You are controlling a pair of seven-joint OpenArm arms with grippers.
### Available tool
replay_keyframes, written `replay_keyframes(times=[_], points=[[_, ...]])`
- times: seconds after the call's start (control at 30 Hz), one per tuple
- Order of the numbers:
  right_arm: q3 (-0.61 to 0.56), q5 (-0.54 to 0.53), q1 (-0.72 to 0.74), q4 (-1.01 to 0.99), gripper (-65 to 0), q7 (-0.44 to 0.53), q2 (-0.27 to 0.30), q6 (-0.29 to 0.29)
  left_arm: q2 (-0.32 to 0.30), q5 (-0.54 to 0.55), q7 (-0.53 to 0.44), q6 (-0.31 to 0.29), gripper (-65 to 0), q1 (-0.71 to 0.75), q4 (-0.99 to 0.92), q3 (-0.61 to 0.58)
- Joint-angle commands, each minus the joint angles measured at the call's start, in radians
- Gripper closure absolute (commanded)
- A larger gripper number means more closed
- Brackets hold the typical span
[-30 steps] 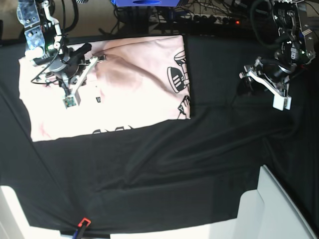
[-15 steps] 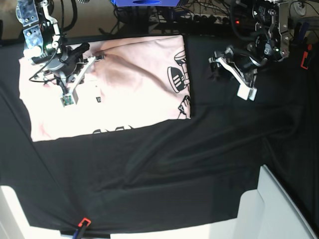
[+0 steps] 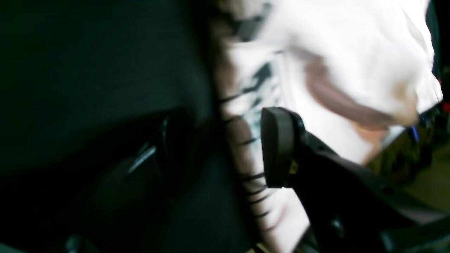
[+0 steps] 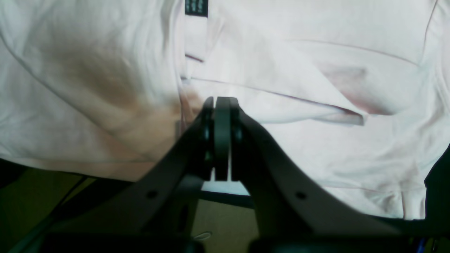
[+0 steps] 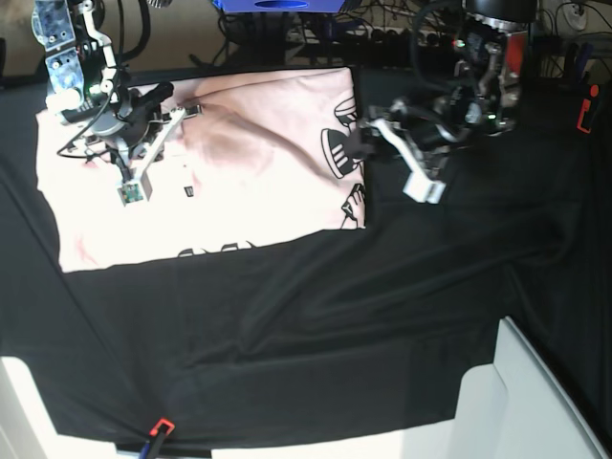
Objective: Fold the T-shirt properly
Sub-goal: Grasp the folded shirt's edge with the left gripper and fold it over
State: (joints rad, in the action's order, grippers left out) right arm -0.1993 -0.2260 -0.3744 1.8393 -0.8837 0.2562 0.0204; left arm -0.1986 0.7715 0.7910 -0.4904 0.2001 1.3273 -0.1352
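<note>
Starting at the left of the base view, your right gripper (image 5: 187,112) sits over the far-left part of the T-shirt (image 5: 249,182), its fingers pressed together; from the right wrist view you cannot be sure whether any fabric is caught between them, since the tips meet right at a seam and a fold ridge. If a layer is pinched there, any lift or drag could pull the upper fold open and undo the neat rectangle. The shirt itself lies partly folded on the black cloth (image 5: 382,316), at the far-left end of the table, printed graphics showing along its right and near edges. Moving right, your left gripper (image 5: 356,145) hovers at the shirt's right edge with its fingers spread, holding nothing that you can make out; its wrist view is badly blurred. The risk here is a careless close: the shirt's edge rests directly on the dark cloth, so a low pinch could take the cloth along with the shirt, or catch only the top layer and leave the fold crooked.
</note>
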Motion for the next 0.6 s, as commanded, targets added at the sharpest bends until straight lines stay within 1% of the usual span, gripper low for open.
replay_keyframes(times=[0.0,0.2,0.3,0.33,0.37,0.47,0.5,0.57], points=[[0.004,0.0,0.001,0.018,0.0,0.014,0.005,0.002,0.004,0.003,0.011,-0.001,-32.8,-0.011,0.005,-0.022],[0.005,0.0,-0.011,0.018,0.0,0.016,0.005,0.002,0.05,0.003,0.011,-0.001,-32.6,-0.07,-0.094,-0.08],[0.005,0.0,-0.013,0.018,0.0,0.016,0.005,0.002,0.063,0.003,0.011,-0.001,-31.4,-0.086,-0.128,-0.079],[0.007,0.0,-0.013,0.018,0.0,0.016,0.005,0.002,0.067,0.003,0.009,-0.001,-28.2,-0.089,-0.133,-0.079],[0.011,0.0,-0.013,0.018,0.0,0.016,0.005,0.002,0.069,0.003,0.009,-0.001,-23.2,-0.089,-0.133,-0.079],[0.027,-0.002,-0.013,0.018,0.0,0.019,0.005,0.002,0.072,0.003,0.009,-0.001,-1.7,-0.101,-0.134,-0.079],[0.028,-0.002,-0.013,0.018,0.0,0.021,0.005,0.002,0.072,0.003,0.009,-0.001,0.0,-0.103,-0.134,-0.079],[0.028,-0.002,-0.013,0.018,0.0,0.024,0.005,0.002,0.07,0.003,0.009,-0.001,0.0,-0.107,-0.134,-0.077]])
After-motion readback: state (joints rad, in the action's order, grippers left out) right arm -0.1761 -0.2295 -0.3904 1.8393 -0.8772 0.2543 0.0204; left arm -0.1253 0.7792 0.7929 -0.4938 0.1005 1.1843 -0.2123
